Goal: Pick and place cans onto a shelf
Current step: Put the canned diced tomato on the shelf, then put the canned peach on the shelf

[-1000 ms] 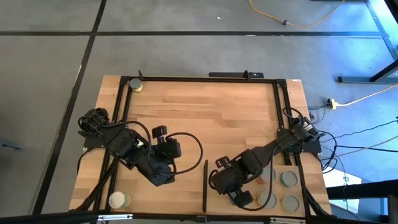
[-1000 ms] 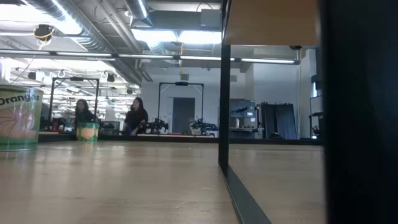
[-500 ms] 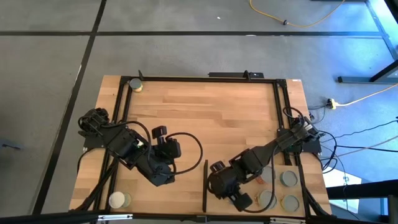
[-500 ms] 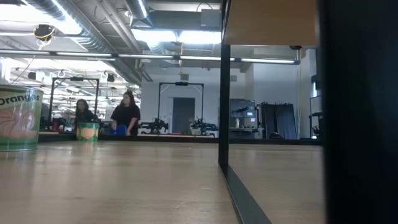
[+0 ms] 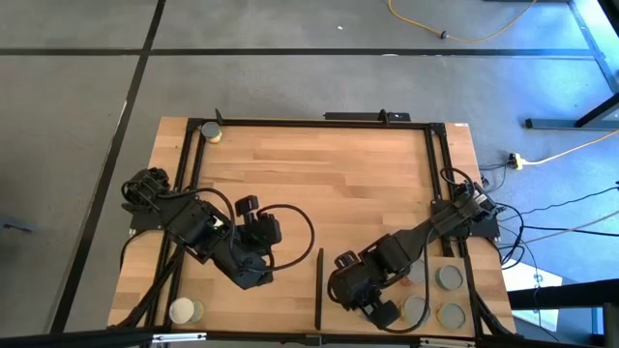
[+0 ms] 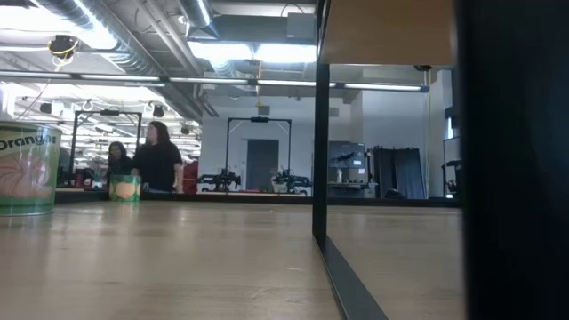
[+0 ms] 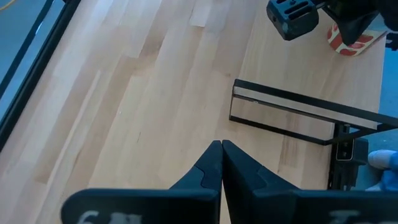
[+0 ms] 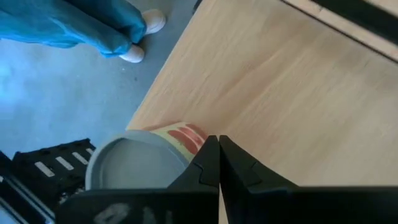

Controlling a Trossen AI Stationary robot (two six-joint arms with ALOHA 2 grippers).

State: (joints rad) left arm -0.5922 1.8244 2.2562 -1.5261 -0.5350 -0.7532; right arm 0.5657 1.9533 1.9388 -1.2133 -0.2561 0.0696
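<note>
Well, the right end effector (image 8: pixel 217 140) is hanging low over the near right part of the table (image 5: pixel 319 174). Its two fingers are squeezing tight together with nothing between them. One grey-topped can (image 8: pixel 134 165) with red and yellow on its side is sitting just beside the fingertips, close to the table's edge. I am guessing the arm is lining up on this can, because it is the closest one. With the fingers pinched like that it cannot take the can, so I think they will need to spread first.

More cans are waiting close by on the right: one (image 5: pixel 448 277), another (image 5: pixel 450 315) and a third (image 5: pixel 416 309). They are bunched together there, which is probably why the right arm is working that side.

The shelf (image 7: pixel 286 112) is standing near the middle of the near side, and from above it is showing mostly as a thin black strip (image 5: pixel 318 288). I cannot tell whether any can is sitting on it.

The left end effector (image 7: pixel 221 149) is floating over bare wood on the left of the strip, clenched and carrying nothing. It is looking across at the shelf, as if it is keeping out of the way.

Two cans are sitting far from everything: a white-topped can (image 5: pixel 182 310) at the near left corner and a small can (image 5: pixel 211 130) at the far left corner. Those look like jobs for the left arm.

A person (image 6: pixel 158 164) is moving about far back in the room.
</note>
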